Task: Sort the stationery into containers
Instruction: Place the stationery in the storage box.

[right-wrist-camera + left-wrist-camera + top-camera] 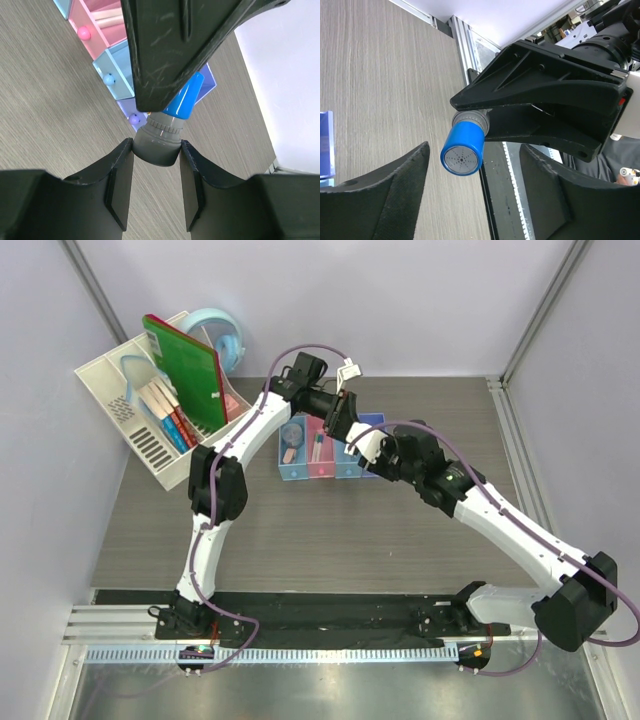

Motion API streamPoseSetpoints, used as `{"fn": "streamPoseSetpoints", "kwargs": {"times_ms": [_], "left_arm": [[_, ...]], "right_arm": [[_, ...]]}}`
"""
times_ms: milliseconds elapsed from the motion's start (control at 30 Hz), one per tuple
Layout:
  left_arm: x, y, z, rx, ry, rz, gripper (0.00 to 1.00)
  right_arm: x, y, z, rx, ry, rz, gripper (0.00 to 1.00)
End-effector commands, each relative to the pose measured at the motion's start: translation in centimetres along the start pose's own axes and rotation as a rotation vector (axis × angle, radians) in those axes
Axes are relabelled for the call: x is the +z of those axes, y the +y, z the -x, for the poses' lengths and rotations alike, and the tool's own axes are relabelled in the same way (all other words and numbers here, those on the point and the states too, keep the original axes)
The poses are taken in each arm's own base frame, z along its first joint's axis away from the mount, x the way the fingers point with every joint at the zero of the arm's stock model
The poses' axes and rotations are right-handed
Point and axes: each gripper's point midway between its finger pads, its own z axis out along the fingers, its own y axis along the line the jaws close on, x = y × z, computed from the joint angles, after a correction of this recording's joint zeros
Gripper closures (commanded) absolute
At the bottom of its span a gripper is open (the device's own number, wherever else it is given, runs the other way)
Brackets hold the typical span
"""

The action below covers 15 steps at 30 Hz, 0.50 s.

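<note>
Fingers of the right gripper (156, 150) are closed on the grey end of the blue-grey cylinder (185, 97), held in the air over the row of bins (292, 476). Left gripper (474, 170) is spread wide, jaws flanking the blue end without touching. Bare table (330, 540) lies nearer the bases.

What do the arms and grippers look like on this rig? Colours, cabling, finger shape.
The left arm and right arm have white link shells with black joint housings, each with a greyish-purple cable looping outside. The left gripper and right gripper are matte black with broad wedge-shaped fingers. No sleeves or legible markings show.
</note>
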Motion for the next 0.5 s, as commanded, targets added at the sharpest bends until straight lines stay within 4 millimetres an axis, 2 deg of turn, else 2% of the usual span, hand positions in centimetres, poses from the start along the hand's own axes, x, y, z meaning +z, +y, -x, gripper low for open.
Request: {"fn": "streamPoseSetpoints", "kwargs": {"times_ms": [0,100,200,233,367,467], "left_arm": [[-0.34,-2.0,1.2,0.045,-0.011,-0.035,0.32],[-0.32,-1.93,1.15,0.039,-0.011,-0.039,0.37],[-0.23,-1.88,1.07,0.035,-0.009,-0.045,0.45],[-0.22,-1.84,1.05,0.033,-0.009,-0.047,0.51],[-0.21,-1.8,1.14,0.036,-0.01,-0.047,0.6],[-0.22,-1.87,1.12,0.038,-0.011,-0.05,0.75]], "right_arm": [[-0.38,-2.41,3.4,0.017,-0.086,-0.073,0.66],[-0.13,-2.42,3.68,0.014,-0.087,-0.07,0.66],[-0.05,-2.47,3.87,0.017,-0.089,-0.07,0.66],[0.1,-2.42,3.82,0.017,-0.087,-0.068,0.66],[0.28,-2.34,3.97,0.018,-0.089,-0.068,0.66],[0.28,-2.51,4.02,0.018,-0.088,-0.077,0.66]]}}
